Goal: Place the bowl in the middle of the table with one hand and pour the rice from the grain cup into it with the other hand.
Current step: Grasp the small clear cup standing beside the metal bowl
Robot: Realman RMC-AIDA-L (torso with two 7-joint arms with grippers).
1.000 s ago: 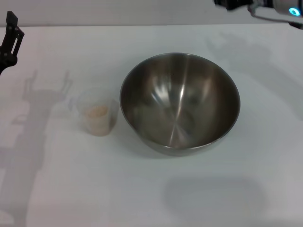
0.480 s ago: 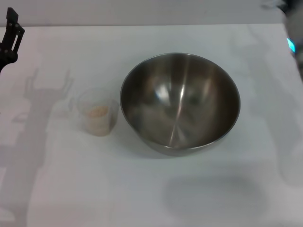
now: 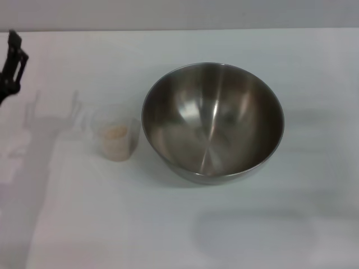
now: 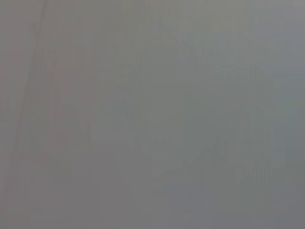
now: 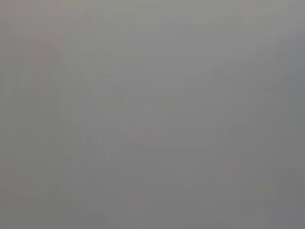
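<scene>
The steel bowl (image 3: 213, 120) stands empty near the middle of the white table (image 3: 179, 224) in the head view. The clear grain cup (image 3: 115, 133) stands upright just to its left, close to the bowl's rim, with a little rice (image 3: 116, 132) in its bottom. My left gripper (image 3: 12, 60) shows only as a dark part at the far left edge, well away from the cup. My right gripper is out of view. Both wrist views show only plain grey.
The table's far edge (image 3: 179, 29) runs along the top of the head view. The left arm's shadow (image 3: 39, 129) lies on the table left of the cup.
The right arm, seen at the top right a second ago, has left the view. The left gripper has barely moved. Bowl and cup have not moved.
</scene>
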